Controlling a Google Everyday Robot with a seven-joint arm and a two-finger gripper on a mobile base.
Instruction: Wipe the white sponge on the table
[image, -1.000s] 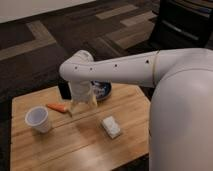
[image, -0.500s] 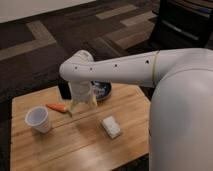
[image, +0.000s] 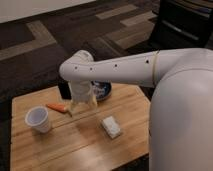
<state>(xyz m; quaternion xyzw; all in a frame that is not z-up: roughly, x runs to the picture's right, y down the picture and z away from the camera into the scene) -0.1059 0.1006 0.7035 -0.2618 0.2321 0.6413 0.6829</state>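
Observation:
The white sponge (image: 111, 126) lies flat on the light wooden table (image: 70, 150), right of centre. My gripper (image: 83, 106) hangs from the white arm over the middle of the table, pointing down, a little left of and behind the sponge, apart from it. It sits just right of the carrot.
A white plastic cup (image: 38, 119) stands at the table's left. An orange carrot (image: 58, 107) lies between the cup and the gripper. A dark bowl (image: 101, 90) sits at the back edge. My white arm (image: 185, 105) covers the right side. Dark patterned carpet surrounds the table.

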